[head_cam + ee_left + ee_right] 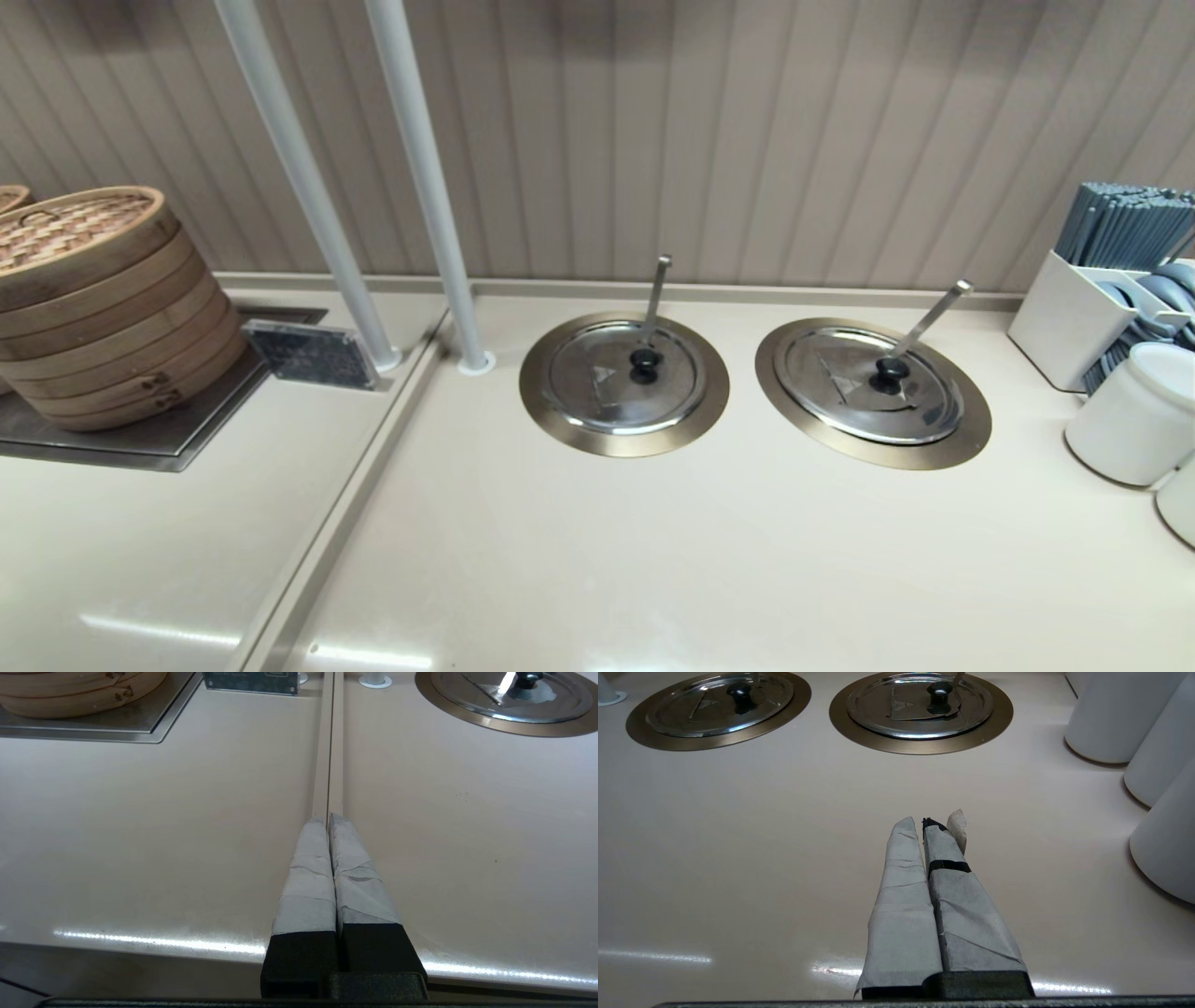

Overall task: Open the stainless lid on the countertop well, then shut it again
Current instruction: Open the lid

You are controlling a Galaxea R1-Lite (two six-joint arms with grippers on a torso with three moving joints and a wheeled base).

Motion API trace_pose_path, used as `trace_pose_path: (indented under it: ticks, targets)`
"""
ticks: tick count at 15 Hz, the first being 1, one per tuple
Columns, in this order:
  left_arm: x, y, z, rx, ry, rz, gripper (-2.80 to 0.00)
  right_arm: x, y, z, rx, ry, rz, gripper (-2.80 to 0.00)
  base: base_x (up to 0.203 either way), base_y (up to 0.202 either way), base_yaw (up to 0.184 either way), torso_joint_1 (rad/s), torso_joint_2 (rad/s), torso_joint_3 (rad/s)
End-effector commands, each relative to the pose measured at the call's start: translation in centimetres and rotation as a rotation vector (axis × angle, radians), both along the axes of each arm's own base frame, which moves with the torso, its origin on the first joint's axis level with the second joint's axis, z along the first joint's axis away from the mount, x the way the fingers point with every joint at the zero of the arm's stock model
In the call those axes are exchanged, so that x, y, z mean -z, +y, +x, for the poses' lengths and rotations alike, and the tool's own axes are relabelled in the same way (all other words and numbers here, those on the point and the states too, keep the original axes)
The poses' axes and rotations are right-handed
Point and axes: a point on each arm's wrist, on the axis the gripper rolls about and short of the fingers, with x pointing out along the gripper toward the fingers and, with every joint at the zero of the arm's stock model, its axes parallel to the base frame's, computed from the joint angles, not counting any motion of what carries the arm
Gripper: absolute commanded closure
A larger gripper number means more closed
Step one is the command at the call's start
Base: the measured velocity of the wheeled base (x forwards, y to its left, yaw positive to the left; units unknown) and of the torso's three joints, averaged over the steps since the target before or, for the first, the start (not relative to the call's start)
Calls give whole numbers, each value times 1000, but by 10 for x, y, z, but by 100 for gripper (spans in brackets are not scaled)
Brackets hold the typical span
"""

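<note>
The stainless lid [873, 385] with its small black knob [889, 373] lies flat on the right-hand countertop well, covering the hole; only the well's bronze rim ring [971, 425] shows. A long slanted ladle handle [929, 319] rises from under the lid. In the right wrist view the same lid [920, 704] sits far ahead of my right gripper [922, 823], which is shut and empty near the counter's front. My left gripper [328, 819] is shut and empty over the counter seam. Neither arm shows in the head view.
A twin steel lid [624, 376] with a nearly vertical ladle handle covers the left well. Stacked bamboo steamers [103, 299] stand at far left. Two white poles [425, 177] rise behind. White canisters [1134, 411] and a chopstick holder [1074, 317] crowd the right edge.
</note>
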Motion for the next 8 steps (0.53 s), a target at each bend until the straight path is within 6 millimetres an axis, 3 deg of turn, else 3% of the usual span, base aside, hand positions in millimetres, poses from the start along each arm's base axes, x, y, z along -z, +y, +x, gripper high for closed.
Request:
trace_pose_path:
  ticks: [1, 6, 8]
  targets:
    - [0, 0, 0, 0, -2, 0, 0, 0, 0, 0, -1, 1, 0, 0, 0, 0, 0, 0, 0, 0]
    - [0, 0, 0, 0, -1, 0, 0, 0, 0, 0, 1, -3, -2, 0, 0, 0, 0, 0, 0, 0]
    - [0, 0, 0, 0, -1, 0, 0, -12, 0, -3, 17, -62, 2, 0, 0, 0, 0, 0, 0, 0]
